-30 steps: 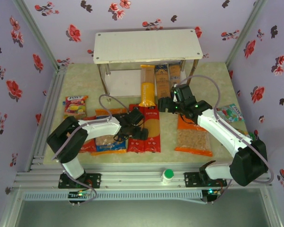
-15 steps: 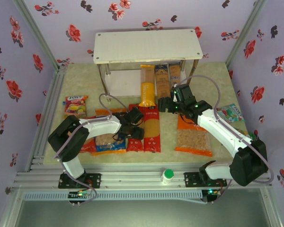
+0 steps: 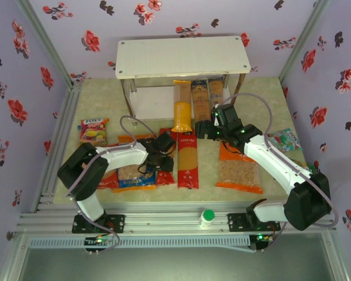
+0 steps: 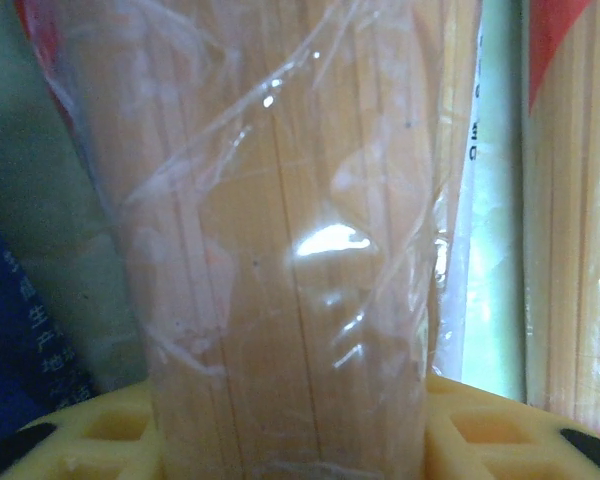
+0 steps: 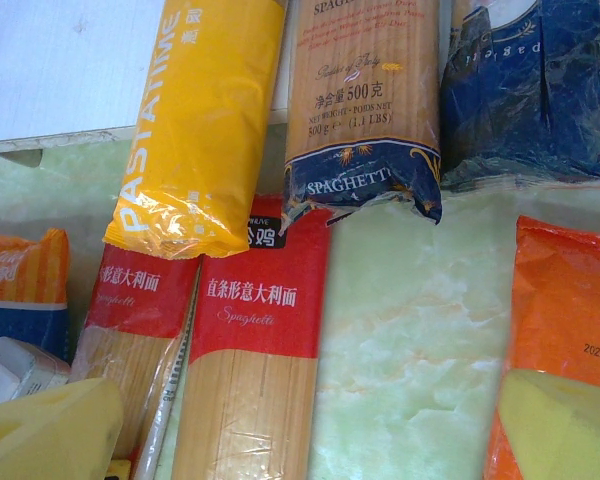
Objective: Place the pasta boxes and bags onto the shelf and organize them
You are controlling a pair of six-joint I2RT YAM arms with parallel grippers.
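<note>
Red spaghetti pack (image 4: 290, 250) on the table, left hand (image 3: 163, 160) clamping it; right hand (image 3: 202, 129) agape.

The left arm (image 3: 114, 156) and right arm (image 3: 270, 159) have white links and black joints. Grey cables (image 3: 269, 120) loop alongside. Their pads (image 4: 80, 432) are yellow.

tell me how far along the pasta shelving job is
Partly done: the long yellow spaghetti pack and two dark blue windowed spaghetti packs rest partly on the white lower shelf board. In hand: the left gripper clamps one red clear-wrapped spaghetti pack. Remaining: the other red spaghetti pack and the orange, blue and red pillow bags lie on the table.
</note>
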